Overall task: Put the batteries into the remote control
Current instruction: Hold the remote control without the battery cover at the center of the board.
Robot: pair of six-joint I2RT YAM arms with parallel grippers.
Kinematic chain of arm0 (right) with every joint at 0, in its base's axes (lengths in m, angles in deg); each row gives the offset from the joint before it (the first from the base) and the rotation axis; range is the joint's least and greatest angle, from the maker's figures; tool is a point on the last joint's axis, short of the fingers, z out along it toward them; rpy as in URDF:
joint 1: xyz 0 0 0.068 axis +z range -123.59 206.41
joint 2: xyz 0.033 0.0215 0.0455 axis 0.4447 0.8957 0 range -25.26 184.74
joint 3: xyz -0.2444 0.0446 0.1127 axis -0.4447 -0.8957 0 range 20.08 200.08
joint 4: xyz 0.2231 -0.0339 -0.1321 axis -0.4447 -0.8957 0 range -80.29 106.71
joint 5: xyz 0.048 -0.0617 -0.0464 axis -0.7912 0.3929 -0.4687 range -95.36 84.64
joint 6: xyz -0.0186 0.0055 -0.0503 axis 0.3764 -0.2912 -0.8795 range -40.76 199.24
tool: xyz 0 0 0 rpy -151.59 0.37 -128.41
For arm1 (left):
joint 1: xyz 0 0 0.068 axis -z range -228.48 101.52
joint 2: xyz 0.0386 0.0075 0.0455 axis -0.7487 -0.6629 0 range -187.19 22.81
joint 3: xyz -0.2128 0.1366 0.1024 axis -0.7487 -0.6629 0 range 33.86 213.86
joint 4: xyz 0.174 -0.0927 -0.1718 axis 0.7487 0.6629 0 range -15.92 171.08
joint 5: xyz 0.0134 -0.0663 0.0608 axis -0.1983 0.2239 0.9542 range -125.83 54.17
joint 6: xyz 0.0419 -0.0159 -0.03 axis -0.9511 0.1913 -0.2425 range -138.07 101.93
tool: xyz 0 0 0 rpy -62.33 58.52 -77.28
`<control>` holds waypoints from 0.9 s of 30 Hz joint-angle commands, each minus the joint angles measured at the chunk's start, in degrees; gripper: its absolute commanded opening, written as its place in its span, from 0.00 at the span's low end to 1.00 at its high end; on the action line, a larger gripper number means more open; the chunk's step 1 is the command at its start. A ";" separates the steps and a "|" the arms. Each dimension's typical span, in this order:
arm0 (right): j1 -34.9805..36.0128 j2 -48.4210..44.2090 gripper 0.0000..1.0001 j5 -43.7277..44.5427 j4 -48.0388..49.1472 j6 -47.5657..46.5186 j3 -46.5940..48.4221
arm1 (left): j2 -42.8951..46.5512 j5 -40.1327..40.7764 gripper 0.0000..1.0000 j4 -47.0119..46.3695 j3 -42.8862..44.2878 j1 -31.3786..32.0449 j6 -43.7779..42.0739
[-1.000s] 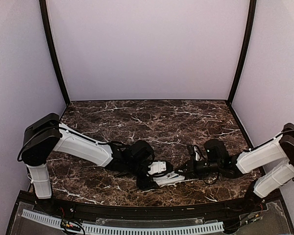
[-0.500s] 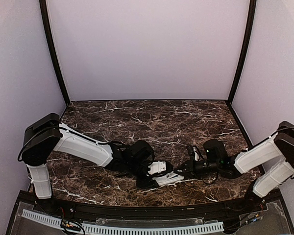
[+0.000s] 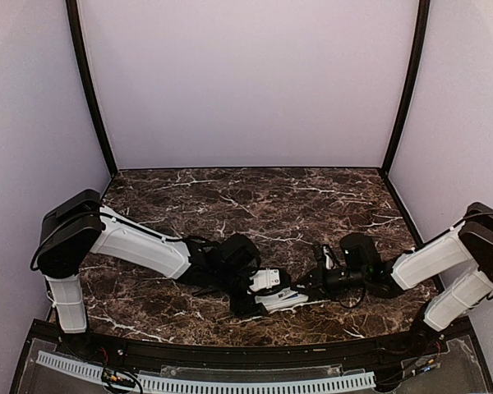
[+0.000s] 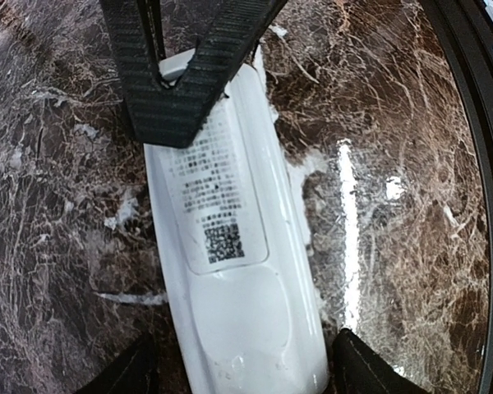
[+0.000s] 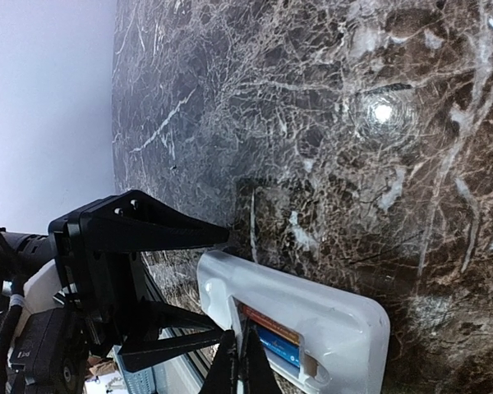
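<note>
The remote control [image 4: 230,271] lies back-up on the marble table, its label and QR code showing. It also shows in the top view [image 3: 283,301]. My left gripper [image 4: 242,373] straddles its near end, one finger [image 4: 123,373] on each side, not yet closed on it. In the right wrist view the remote [image 5: 329,308] has its battery bay open, with the orange battery [image 5: 271,322] and the blue battery [image 5: 281,345] lying side by side inside. My right gripper [image 5: 240,365] is shut, its tips together at the bay's edge beside the batteries. Its fingers [image 4: 177,90] cover the bay in the left wrist view.
The dark marble table [image 3: 255,205] is walled by pale panels at the back and sides. A black rail [image 3: 230,355] runs along the near edge, close to the remote. The left gripper's black fingers [image 5: 148,230] flank the remote in the right wrist view.
The right arm has edged slightly left toward the remote. The left arm and the remote have stayed put.
</note>
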 commanded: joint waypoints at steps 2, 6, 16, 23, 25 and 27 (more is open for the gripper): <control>0.41 2.52 0.00 1.15 -2.33 -0.20 0.60 | 0.99 -0.79 0.73 0.57 2.62 0.24 0.57; 0.41 2.74 0.00 1.12 -1.82 -0.18 0.51 | -0.05 -3.31 0.72 -3.65 4.25 0.24 2.96; 0.49 2.45 0.00 0.95 -1.45 -0.50 0.33 | -3.44 -6.66 0.57 -9.06 5.34 0.24 5.45; 0.53 2.67 0.00 0.68 -0.98 -0.46 0.42 | -4.50 -5.49 0.45 -11.05 5.22 0.33 5.77; 0.52 2.86 0.00 0.64 -0.83 -0.51 0.42 | -4.69 -5.11 0.42 -11.63 5.12 0.33 5.87; 0.55 3.03 0.00 0.59 -0.49 -0.38 0.42 | -4.89 -4.83 0.40 -12.04 5.04 0.33 6.11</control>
